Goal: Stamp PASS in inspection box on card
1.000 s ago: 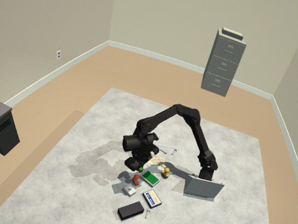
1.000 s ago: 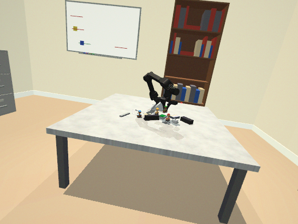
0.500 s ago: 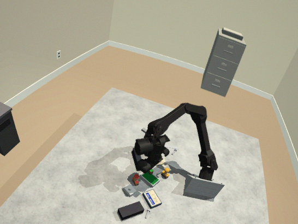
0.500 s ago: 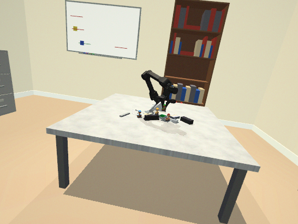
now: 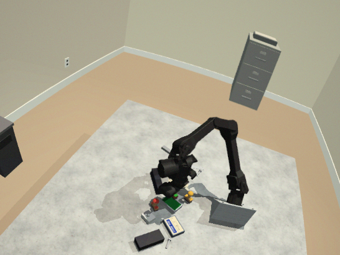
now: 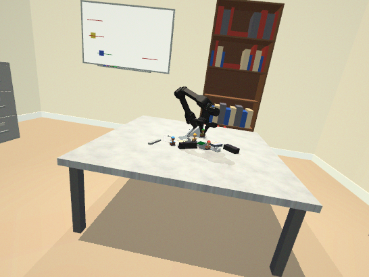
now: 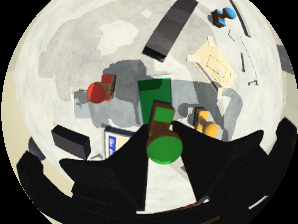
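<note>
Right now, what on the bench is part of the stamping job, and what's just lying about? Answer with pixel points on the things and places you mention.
Job:
- green-topped stamp (image 5: 175,196) (image 7: 164,149), in the gripper (image 7: 160,127)
- green ink pad (image 5: 172,203) (image 7: 155,97)
- card (image 7: 212,67)

Lying about:
- red-topped stamp (image 5: 155,203) (image 7: 97,92)
- yellow-topped stamp (image 5: 189,196) (image 7: 207,126)
- blue-topped stamp (image 6: 172,140) (image 7: 225,16)
- black blocks (image 5: 149,239) (image 6: 231,148) (image 7: 71,142)

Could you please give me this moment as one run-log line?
gripper: shut on green-topped stamp | green ink pad: close by | red-topped stamp: on bench | print: cannot tell

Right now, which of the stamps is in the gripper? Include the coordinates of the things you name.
The green-knobbed stamp (image 7: 164,149), between the gripper's fingers; the red (image 5: 155,203) (image 7: 96,93), yellow (image 5: 188,196) (image 7: 210,128) and blue (image 7: 229,13) ones stand outside them.
</note>
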Controlling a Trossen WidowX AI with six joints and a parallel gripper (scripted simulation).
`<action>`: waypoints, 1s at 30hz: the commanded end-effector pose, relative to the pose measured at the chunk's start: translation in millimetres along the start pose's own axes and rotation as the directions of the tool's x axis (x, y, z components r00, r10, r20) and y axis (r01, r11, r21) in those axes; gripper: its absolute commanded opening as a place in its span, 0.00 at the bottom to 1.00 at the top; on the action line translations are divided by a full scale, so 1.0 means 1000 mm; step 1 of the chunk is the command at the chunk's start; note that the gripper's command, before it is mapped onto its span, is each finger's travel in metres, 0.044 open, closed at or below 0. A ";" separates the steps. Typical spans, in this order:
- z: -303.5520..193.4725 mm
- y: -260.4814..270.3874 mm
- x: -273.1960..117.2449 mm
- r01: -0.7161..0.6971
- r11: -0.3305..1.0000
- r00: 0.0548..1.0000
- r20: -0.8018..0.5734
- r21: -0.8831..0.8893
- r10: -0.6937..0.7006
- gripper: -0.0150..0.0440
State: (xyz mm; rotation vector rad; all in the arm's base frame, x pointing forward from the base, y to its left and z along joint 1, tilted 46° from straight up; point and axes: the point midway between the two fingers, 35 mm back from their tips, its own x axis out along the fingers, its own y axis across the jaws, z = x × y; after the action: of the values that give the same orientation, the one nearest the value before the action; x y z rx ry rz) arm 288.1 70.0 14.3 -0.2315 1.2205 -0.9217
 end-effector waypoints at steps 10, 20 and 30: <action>-0.001 -0.001 0.010 0.004 1.000 1.000 -0.004 -0.002 -0.004 0.25; -0.001 -0.001 0.017 0.005 1.000 1.000 -0.003 -0.003 -0.005 0.25; -0.001 -0.001 0.024 0.007 1.000 1.000 -0.002 -0.002 -0.007 0.25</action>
State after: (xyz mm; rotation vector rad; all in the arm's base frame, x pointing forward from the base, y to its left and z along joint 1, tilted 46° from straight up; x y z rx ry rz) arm 289.2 57.1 0.5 -0.2248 1.2210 -0.9233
